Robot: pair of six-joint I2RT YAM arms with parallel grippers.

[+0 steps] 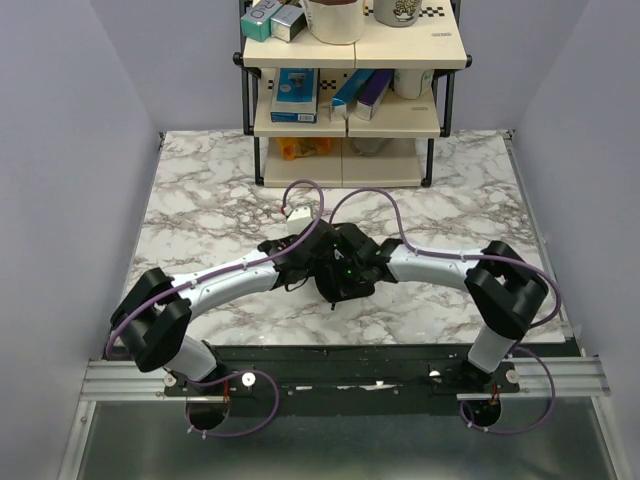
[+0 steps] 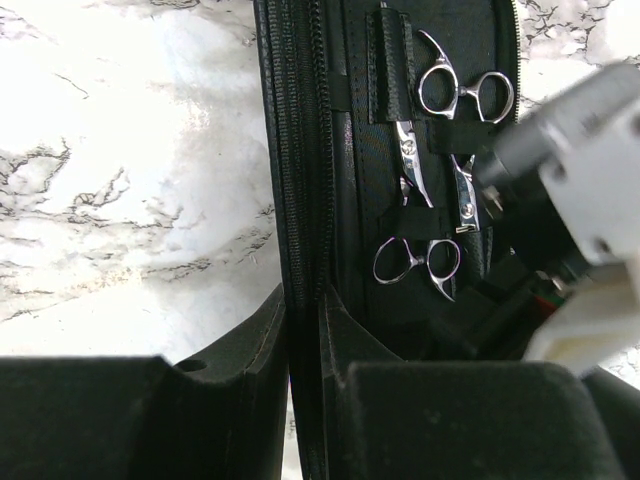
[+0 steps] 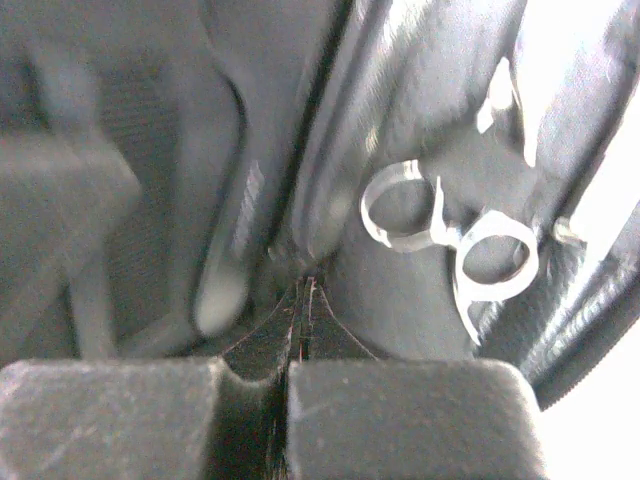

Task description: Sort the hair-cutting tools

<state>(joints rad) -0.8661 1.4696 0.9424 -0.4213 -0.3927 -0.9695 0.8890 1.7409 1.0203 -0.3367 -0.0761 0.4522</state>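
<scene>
A black zip pouch [image 1: 338, 288] lies open at mid-table, both grippers on it. In the left wrist view its inside [image 2: 360, 200] holds two silver scissors under elastic straps, one higher [image 2: 465, 95], one lower [image 2: 415, 262]. My left gripper [image 2: 303, 300] [image 1: 303, 268] is shut on the pouch's zipper edge [image 2: 300, 150]. My right gripper [image 3: 305, 285] [image 1: 352, 270] is shut inside the pouch; I cannot tell whether anything, comb or pouch fabric, is pinched at its tips. Scissor loops [image 3: 450, 235] lie just right of it. No comb shows clearly.
A cream shelf rack [image 1: 350, 120] stands at the table's back with a blue box [image 1: 295, 95], a purple box [image 1: 372, 92], mugs and small boxes. The right arm's grey wrist body [image 2: 580, 170] hangs over the pouch's right side. Marble tabletop [image 1: 200, 220] surrounds the pouch.
</scene>
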